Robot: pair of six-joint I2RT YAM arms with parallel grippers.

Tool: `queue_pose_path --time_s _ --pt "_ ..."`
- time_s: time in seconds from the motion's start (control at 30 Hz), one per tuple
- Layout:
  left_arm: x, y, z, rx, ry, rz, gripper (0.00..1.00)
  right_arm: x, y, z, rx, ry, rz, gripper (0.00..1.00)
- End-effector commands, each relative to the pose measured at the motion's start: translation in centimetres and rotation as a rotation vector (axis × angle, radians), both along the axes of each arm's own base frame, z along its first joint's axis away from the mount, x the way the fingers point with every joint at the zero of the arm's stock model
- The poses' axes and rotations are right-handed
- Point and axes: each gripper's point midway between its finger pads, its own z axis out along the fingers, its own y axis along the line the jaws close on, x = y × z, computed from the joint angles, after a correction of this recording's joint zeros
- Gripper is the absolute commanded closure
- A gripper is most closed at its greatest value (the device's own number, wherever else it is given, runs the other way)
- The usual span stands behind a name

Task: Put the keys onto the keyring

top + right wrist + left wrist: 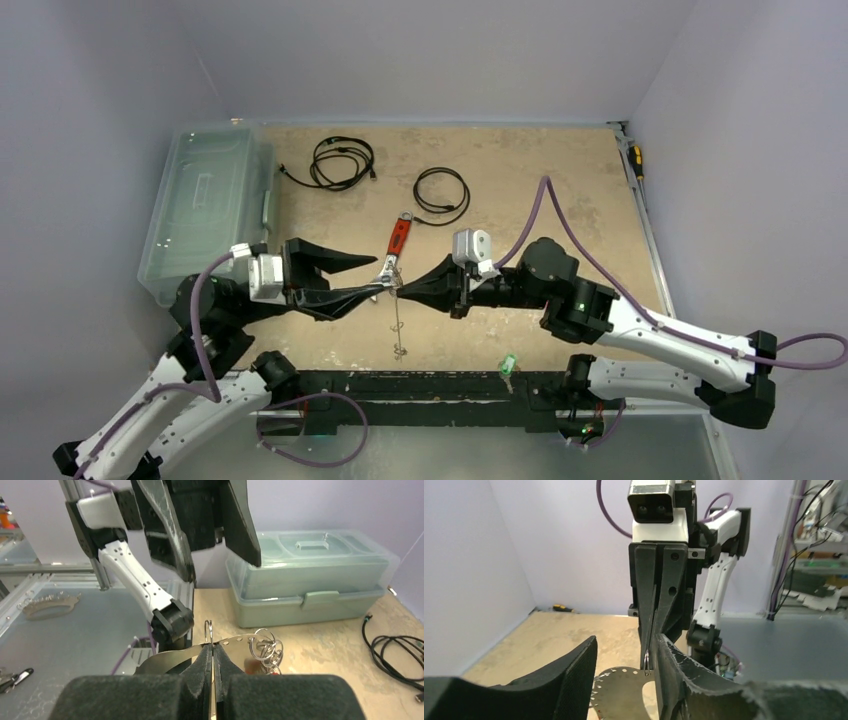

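Observation:
The keyring (150,662) is a thin curved silvery metal band with small holes along its edge; in the top view (398,325) it shows edge-on as a thin line. My right gripper (212,647) is shut on a small split ring (208,630) set in one hole. Several more rings (265,647) hang beside it, with a red patch behind them that I cannot identify. My left gripper (626,645) is open, both fingertips just short of the band (624,692). The green-headed key (508,363) lies on the black rail by the right arm's base.
A red-handled wrench (400,238) lies just beyond the grippers. Two black coiled cables (342,160) (442,190) lie farther back. A clear plastic box (205,205) stands at the left edge. A yellow screwdriver (635,160) lies along the right rim.

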Motion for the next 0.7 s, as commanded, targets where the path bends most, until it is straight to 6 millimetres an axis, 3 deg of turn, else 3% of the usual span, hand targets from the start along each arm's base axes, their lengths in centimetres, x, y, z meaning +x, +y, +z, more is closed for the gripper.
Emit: queue_pose_path --time_s 0.0,0.17,0.53,0.67 --pt "1.1 0.4 -3.0 0.269 -0.034 0.071 0.58 0.2 -0.9 1.8 -0.047 -0.069 -0.024 1.00" --pt "1.3 -0.6 -4.9 0.411 -0.042 0.014 0.53 0.4 -1.2 0.5 -0.139 -0.058 -0.033 1.00" --pt "0.9 -2.8 -5.6 0.454 0.007 -0.130 0.71 1.2 -1.7 -1.1 -0.251 -0.057 -0.070 1.00" --pt "0.9 -2.5 -5.2 0.443 -0.004 -0.113 0.69 1.3 -1.9 -1.5 -0.261 -0.056 -0.078 1.00"
